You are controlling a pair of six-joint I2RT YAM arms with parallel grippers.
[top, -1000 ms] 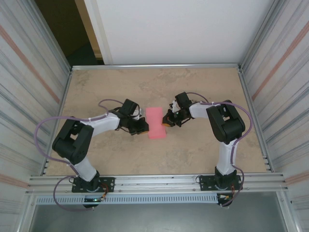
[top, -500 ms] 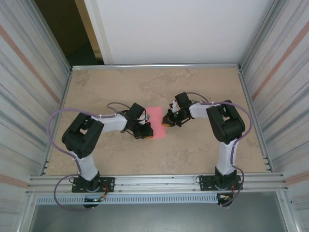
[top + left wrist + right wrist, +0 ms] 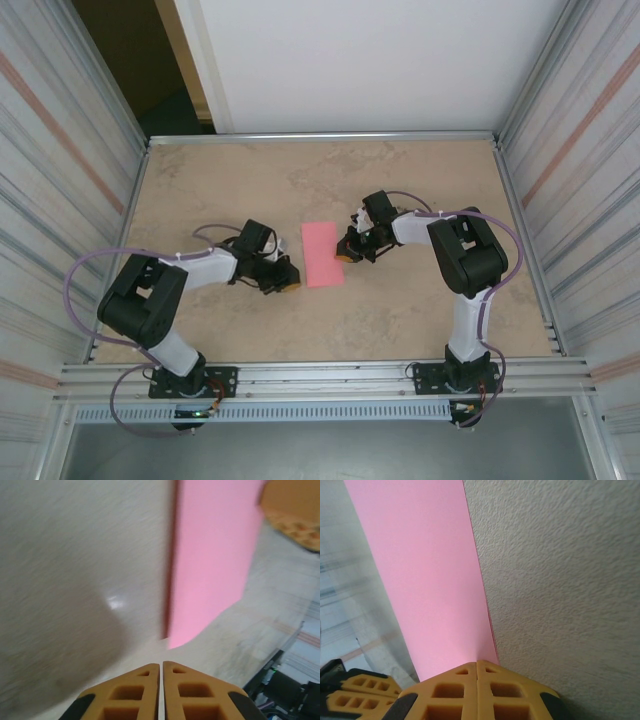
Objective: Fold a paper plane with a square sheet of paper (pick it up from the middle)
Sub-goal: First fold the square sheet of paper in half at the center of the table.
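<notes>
A beige, stone-patterned table [image 3: 420, 320] sat inside ribbed metal walls, with a white panel behind it. Near its middle lay the paper [image 3: 322, 254], no longer a square but a flat, upright pink rectangle, which I took to be the sheet folded once in half. The right gripper [image 3: 345, 255] had its fingers together, the tips resting against the paper's right long edge about halfway along. From the right wrist view the closed tips [image 3: 477, 662] met that edge where two thin layers showed, though I could not tell whether a sliver of paper was caught between them or whether they simply pressed it to the table. The left gripper [image 3: 292, 285] stood just beside the paper's near left corner, apart from it, and its wrist view showed the fingers [image 3: 161, 666] drawn together with nothing between them and the pink edge [image 3: 212, 555] a little ahead. I judged the step in hand to be the setting of the first centre crease, with the right arm pinning the sheet. The task looked early, since no corners were turned in and no pointed tip existed. The next move probably called for opening the sheet along that crease, or lifting a corner. That meant spreading the left fingers and slipping one under a thin layer while the right kept the sheet from sliding.
</notes>
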